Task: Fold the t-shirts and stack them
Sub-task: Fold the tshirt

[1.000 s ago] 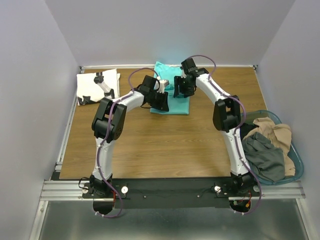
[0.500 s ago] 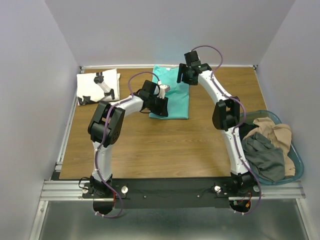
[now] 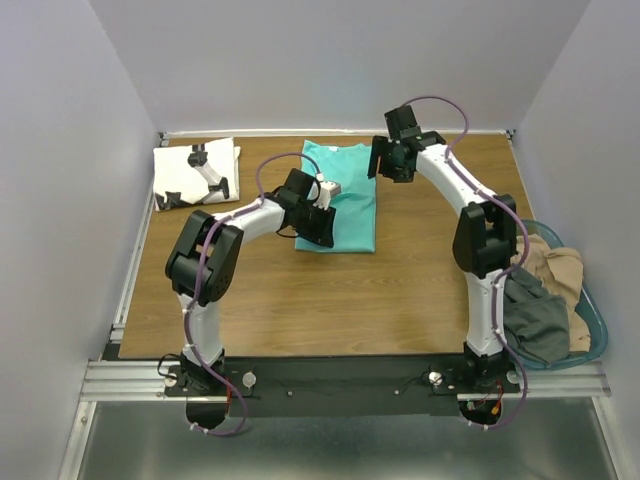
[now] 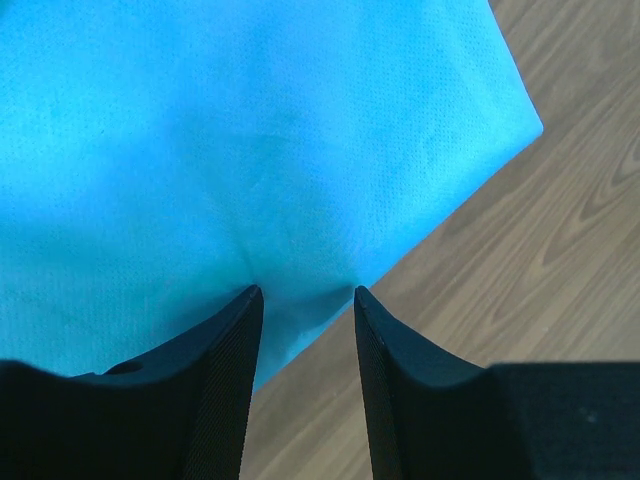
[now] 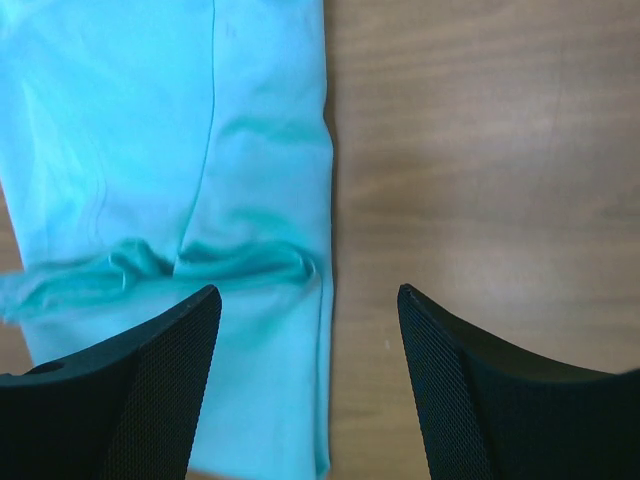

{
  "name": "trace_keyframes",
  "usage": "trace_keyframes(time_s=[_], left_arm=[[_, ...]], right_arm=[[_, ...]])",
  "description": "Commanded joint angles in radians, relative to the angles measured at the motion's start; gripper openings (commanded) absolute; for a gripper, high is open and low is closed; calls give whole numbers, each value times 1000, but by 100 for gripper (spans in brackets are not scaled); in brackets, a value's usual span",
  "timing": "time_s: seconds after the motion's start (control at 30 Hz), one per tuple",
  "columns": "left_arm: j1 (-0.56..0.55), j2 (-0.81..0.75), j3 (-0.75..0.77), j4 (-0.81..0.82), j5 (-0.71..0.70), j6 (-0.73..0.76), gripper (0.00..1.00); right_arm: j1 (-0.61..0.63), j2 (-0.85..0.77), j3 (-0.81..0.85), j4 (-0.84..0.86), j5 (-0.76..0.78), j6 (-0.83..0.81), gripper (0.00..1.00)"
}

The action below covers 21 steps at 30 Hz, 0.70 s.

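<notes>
The turquoise t-shirt (image 3: 352, 205) lies folded into a long strip at the back middle of the table. My left gripper (image 3: 315, 225) is low at the shirt's near left edge. In the left wrist view its jaws (image 4: 305, 290) stand apart with the tips resting on the cloth (image 4: 250, 130), which puckers there, and bare wood shows between them. My right gripper (image 3: 385, 165) hovers open over the shirt's far right edge. The right wrist view shows that gripper (image 5: 310, 290) wide open and empty above the cloth (image 5: 150, 130). The white t-shirt (image 3: 196, 172) with black marks lies folded at the back left.
A teal basket (image 3: 592, 320) with tan and grey clothes stands at the table's right edge. Walls close in the back and both sides. Bare wood (image 3: 300, 300) stretches between the shirts and the arm bases.
My right gripper has risen away from the turquoise shirt, opened a little wider and swung back to the right. The shirt has slid toward the near side with my left gripper, now lying longer.
</notes>
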Motion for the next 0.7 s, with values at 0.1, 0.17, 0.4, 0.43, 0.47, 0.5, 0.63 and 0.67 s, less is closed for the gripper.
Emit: trace_keyframes(time_s=[0.1, 0.17, 0.4, 0.43, 0.47, 0.5, 0.63, 0.67], left_arm=[[-1, -156, 43, -99, -85, -48, 50], [7, -178, 41, -102, -102, -64, 50], [54, -235, -65, -124, -177, -124, 49], [59, -246, -94, -124, -181, -126, 49], [68, -252, -109, -124, -194, -130, 49], [73, -261, -124, -122, -200, -135, 48], [96, -272, -184, -113, -209, -149, 48], [97, -272, -192, -111, -211, -149, 47]], right_arm=[[2, -258, -354, 35, -158, -46, 78], [5, -297, -429, 45, -216, -44, 77], [51, -423, -676, 109, -310, -10, 76], [55, -427, -693, 123, -318, -3, 76], [66, -432, -715, 127, -329, 8, 76], [71, -431, -726, 134, -332, 13, 76], [86, -424, -761, 167, -326, 20, 75], [87, -421, -767, 175, -324, 22, 75]])
